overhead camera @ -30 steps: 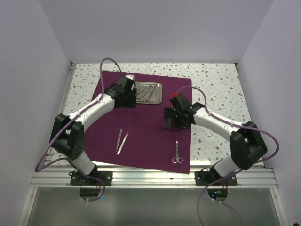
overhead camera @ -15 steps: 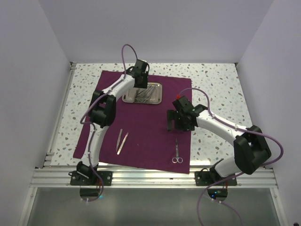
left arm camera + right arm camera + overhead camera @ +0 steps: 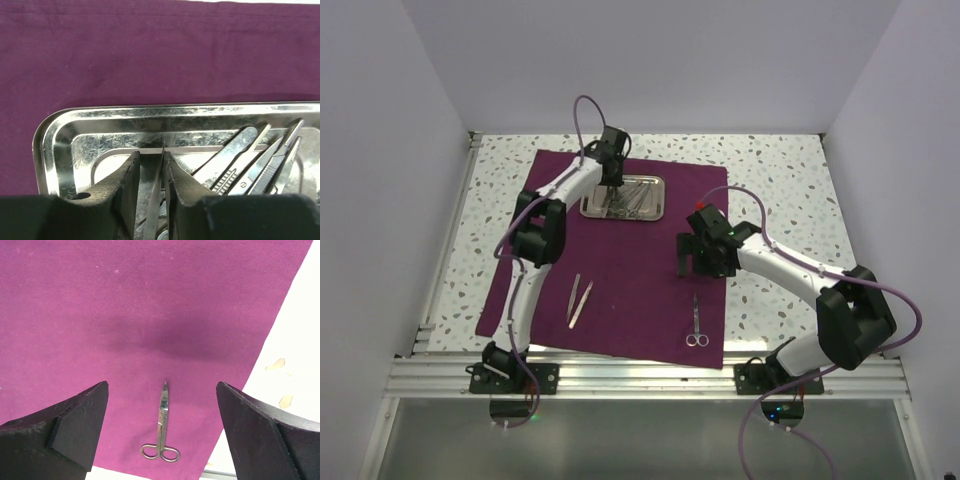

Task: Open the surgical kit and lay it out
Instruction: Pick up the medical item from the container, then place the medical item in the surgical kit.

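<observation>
Your left claw (image 3: 151,156) is down in the left half of the small shiny rectangular steel tray (image 3: 55,131). Its fingers are drawn nearly together, with a slim silver instrument (image 3: 152,192) standing between them. You cannot tell whether the pads actually press on it. More slim steel handles (image 3: 250,165) lie fanned in the tray just right of that claw, apart from it. The tray rests on the far middle of the large dark purple-maroon cloth wrap (image 3: 630,270), which is spread flat on the speckled worktop (image 3: 770,170). Your right claw (image 3: 692,262) hangs above the right part of the cloth with its fingers spread wide and nothing between them. The ring-handled silver scissors (image 3: 161,420) lie flat on the cloth on the near side of that claw, rings towards the near edge. In the right wrist view their tip points up into the gap between the fingers. The slim silver tweezers (image 3: 579,300) lie on the near left of the cloth, well apart from both claws.
</observation>
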